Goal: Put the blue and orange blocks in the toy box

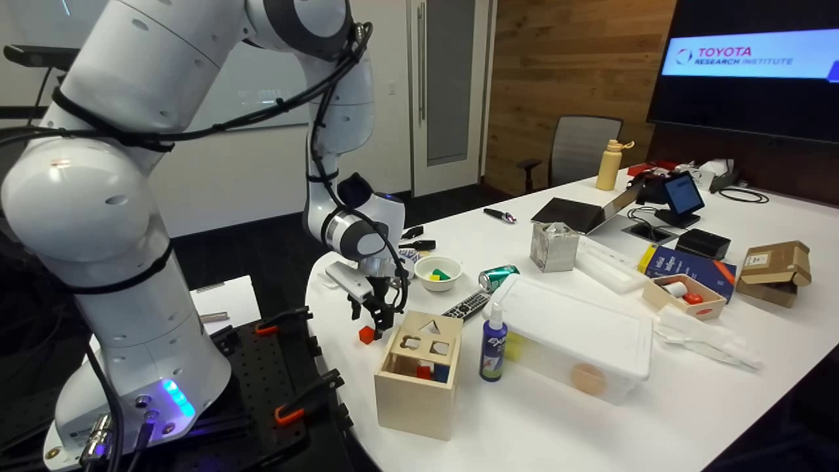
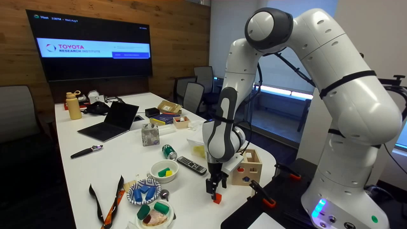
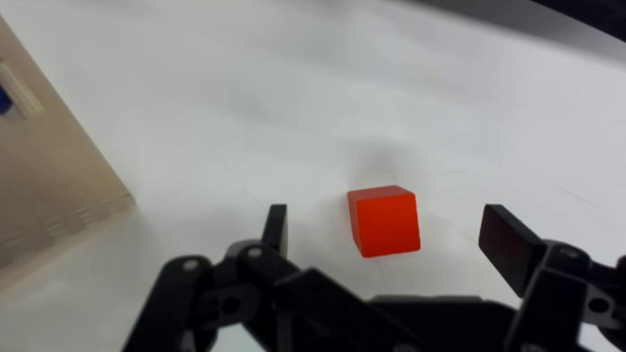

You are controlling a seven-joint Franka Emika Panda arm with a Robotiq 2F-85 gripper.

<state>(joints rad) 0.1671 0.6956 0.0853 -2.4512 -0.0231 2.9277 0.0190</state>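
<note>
Your gripper [image 3: 384,234] stands spread and empty; in the wrist view the orange block [image 3: 386,227] sits on the table [image 3: 244,122] between its fingers [image 3: 511,249]. Close too high and the slightly turned block could twist or pop out; fingertip height is hard to judge. The toy box [image 3: 54,181], a blue block [image 1: 441,373] inside, stands beyond the left-hand finger: swing low and you may knock it. Bare table lies ahead, ending upper right.

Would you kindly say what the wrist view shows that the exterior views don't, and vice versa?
Only the wrist view looks down between the spread fingers of the gripper at the orange block. Only the exterior views show the laptop, remote and yellow bottle. Both share the tabletop, orange block, gripper and wooden box, cropped in the wrist view.
</note>
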